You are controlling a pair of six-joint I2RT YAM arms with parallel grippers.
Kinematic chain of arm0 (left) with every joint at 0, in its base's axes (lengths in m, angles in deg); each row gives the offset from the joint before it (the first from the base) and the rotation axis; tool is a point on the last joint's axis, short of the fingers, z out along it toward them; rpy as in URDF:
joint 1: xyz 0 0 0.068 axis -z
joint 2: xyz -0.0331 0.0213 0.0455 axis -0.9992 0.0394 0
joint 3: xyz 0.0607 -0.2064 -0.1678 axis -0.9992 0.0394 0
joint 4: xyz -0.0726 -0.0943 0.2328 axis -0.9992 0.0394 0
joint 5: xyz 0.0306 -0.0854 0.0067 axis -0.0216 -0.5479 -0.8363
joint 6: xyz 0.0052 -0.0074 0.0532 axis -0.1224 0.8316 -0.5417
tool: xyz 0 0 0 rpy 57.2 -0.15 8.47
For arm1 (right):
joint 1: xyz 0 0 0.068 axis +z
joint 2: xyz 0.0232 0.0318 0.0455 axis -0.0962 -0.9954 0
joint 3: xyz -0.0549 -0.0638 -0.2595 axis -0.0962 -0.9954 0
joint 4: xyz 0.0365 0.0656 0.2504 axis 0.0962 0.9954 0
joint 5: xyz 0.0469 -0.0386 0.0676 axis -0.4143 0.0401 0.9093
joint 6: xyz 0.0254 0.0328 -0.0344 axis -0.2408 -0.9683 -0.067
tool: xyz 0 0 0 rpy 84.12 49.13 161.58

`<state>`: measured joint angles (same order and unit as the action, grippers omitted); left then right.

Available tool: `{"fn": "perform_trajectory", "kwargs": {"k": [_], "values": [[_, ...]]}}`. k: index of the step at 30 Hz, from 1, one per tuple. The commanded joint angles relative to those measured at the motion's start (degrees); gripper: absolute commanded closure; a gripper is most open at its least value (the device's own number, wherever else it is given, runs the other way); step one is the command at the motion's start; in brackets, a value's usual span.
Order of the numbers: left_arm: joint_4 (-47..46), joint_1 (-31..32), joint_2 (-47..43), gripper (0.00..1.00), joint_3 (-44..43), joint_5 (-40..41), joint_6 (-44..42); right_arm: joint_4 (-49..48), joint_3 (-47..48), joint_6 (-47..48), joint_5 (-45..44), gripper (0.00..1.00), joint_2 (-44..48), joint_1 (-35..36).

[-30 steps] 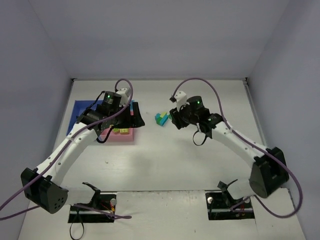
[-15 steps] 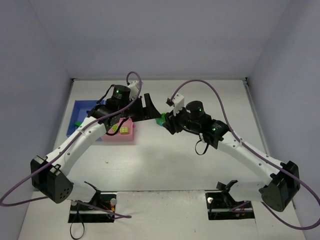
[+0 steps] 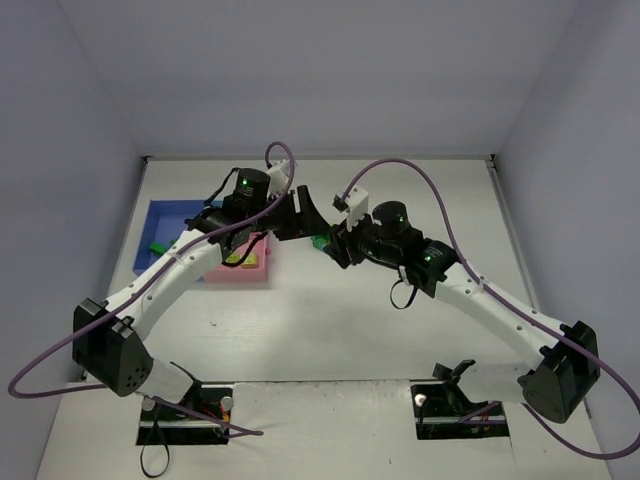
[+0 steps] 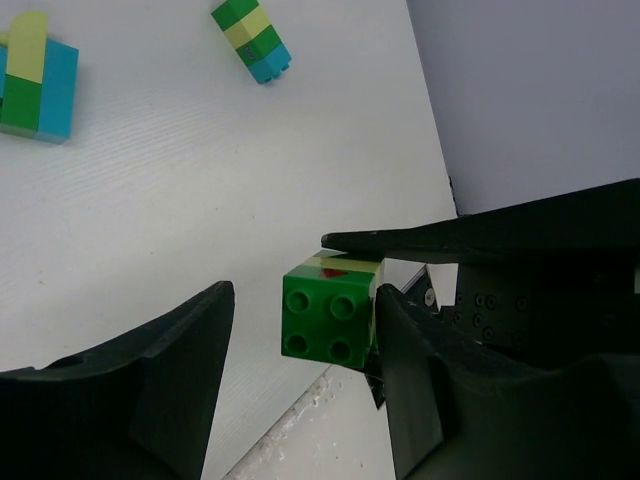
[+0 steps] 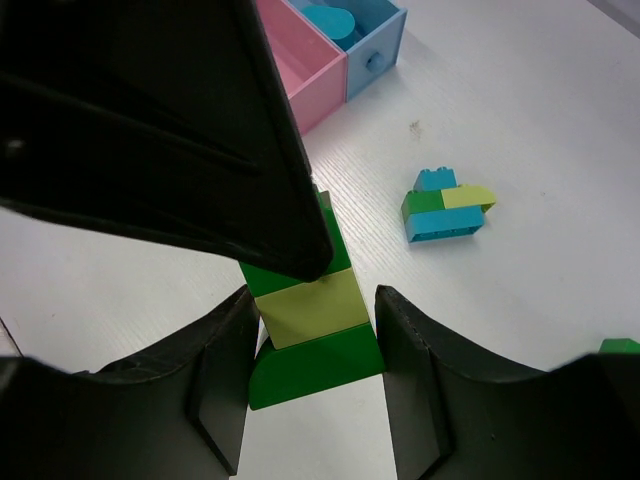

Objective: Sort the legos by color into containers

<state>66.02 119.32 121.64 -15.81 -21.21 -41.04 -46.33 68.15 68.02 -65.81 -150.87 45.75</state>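
**Figure.** The two arms are shown tip to tip over the middle of the bench (image 3: 330,330), just right of the trays. A stack of bricks (image 5: 312,335), built of dark green and yellow-green layers, is clamped between the right jaws, which are set narrow and pressed against it on both sides. The left jaws are held wide around the stack's top brick. In the left wrist view its four studs are seen, with one finger (image 4: 430,400) touching it and a clear gap left to the other finger (image 4: 150,390). The stack is raised above the bench.

A loose cluster of bricks (image 5: 445,205) in cyan, green and yellow-green is seen on the bench near the stack, apart from it. A short column of bricks (image 4: 252,38) is seen farther off.

The blue tray (image 3: 165,215) is placed at the far left, with a green brick (image 3: 157,246) in it. Yellow-green bricks (image 3: 240,260) are held in the pink tray (image 5: 300,60). A cyan brick (image 5: 330,18) is held in the light-blue tray (image 5: 375,60) beside it.
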Motion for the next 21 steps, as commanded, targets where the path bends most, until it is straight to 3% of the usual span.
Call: {"fn": "perform_trajectory", "kwargs": {"k": [1, 8, 9, 10, 21], "values": [[-4.88, 0.24, 0.27, 0.48, -1.07, -2.12, 0.35, -5.34, 1.53, -0.17, 2.04, 1.0, 0.27, 0.38], [-6.46, 0.24, 1.41, 0.86, -1.33, -4.94, 0.0, -5.42, 1.53, 0.62, 1.52, 1.0, -0.08, 0.29], [-6.38, 0.24, 1.41, 0.97, -1.42, -5.46, -0.18, -5.42, 1.35, 0.79, 1.26, 1.0, 0.01, 0.2], [-6.29, 0.16, 1.5, 1.0, -1.51, -6.16, -0.35, -5.42, 1.09, 0.88, 0.99, 1.0, 0.01, 0.03], [-1.89, -5.46, 0.53, 1.0, -3.18, -10.3, -4.48, -4.72, -4.01, 2.2, 0.73, 1.0, 2.11, -2.26]]}}
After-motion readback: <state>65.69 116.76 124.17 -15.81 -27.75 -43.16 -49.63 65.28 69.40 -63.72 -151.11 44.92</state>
